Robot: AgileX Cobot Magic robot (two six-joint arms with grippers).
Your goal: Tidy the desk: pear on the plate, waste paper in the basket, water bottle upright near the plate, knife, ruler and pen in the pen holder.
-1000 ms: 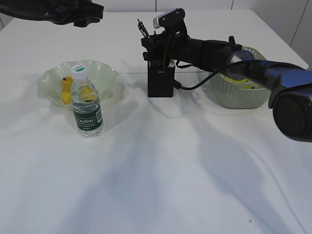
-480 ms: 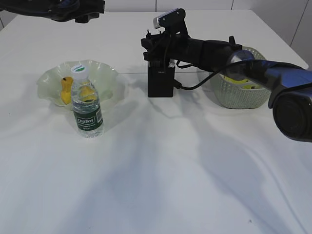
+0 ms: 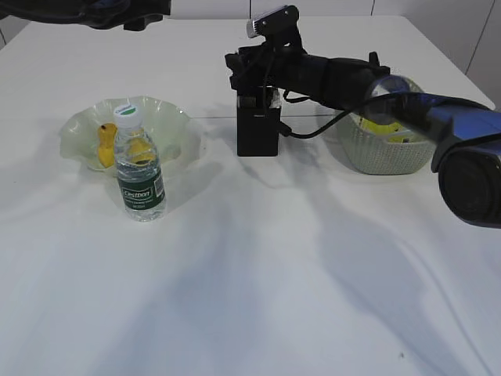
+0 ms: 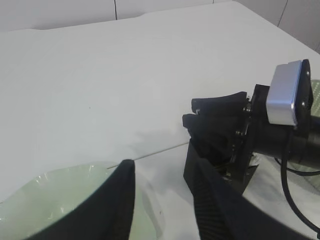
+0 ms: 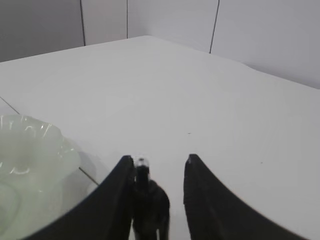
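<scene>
The black pen holder stands at the back centre. My right gripper hovers right above it, jaws open. In the right wrist view the right gripper has a dark pen standing between its fingers, leaning on the left one and untouched by the other. The yellow pear lies on the pale green plate. The water bottle stands upright in front of the plate. My left gripper is open and empty, high above the plate's right edge. Knife and ruler are not discernible.
A pale woven basket with yellow and white contents sits at the right, behind my right arm. A black cable hangs from that arm between holder and basket. My left arm stays along the top left edge.
The pen that stuck up above my right gripper has sunk lower and still stands between its fingers. The right gripper has risen slightly. The left arm edged upward.
</scene>
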